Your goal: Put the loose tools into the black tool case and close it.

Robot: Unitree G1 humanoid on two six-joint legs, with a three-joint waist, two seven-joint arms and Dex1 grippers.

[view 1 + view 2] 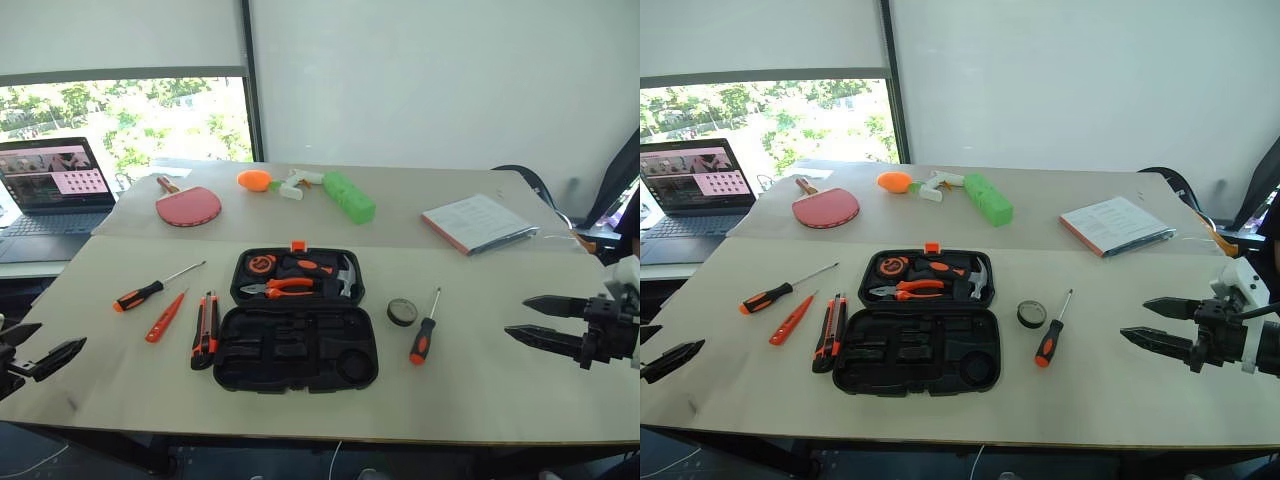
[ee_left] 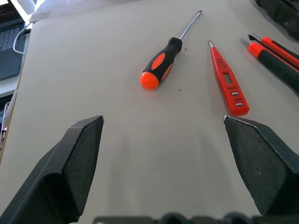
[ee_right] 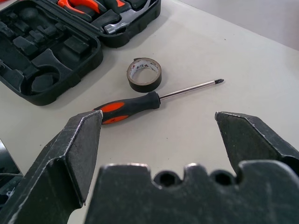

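**Tools loose, both grippers spread and empty**

The black tool case (image 1: 296,333) lies open mid-table. Left gripper (image 1: 38,352) and right gripper (image 1: 545,322) hang wide apart, holding nothing. The screwdriver (image 3: 135,105) beside the tape roll (image 3: 144,73) looks light and stiff — likely best pinched across its rubbery handle, not the slick shaft.

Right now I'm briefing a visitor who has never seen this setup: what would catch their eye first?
The open black tool case in the middle of the table, with orange-handled pliers in its far half. Loose tools flank it: two screwdrivers and a utility knife on its left, a tape roll and another screwdriver on its right. Behind lies a red table-tennis paddle.
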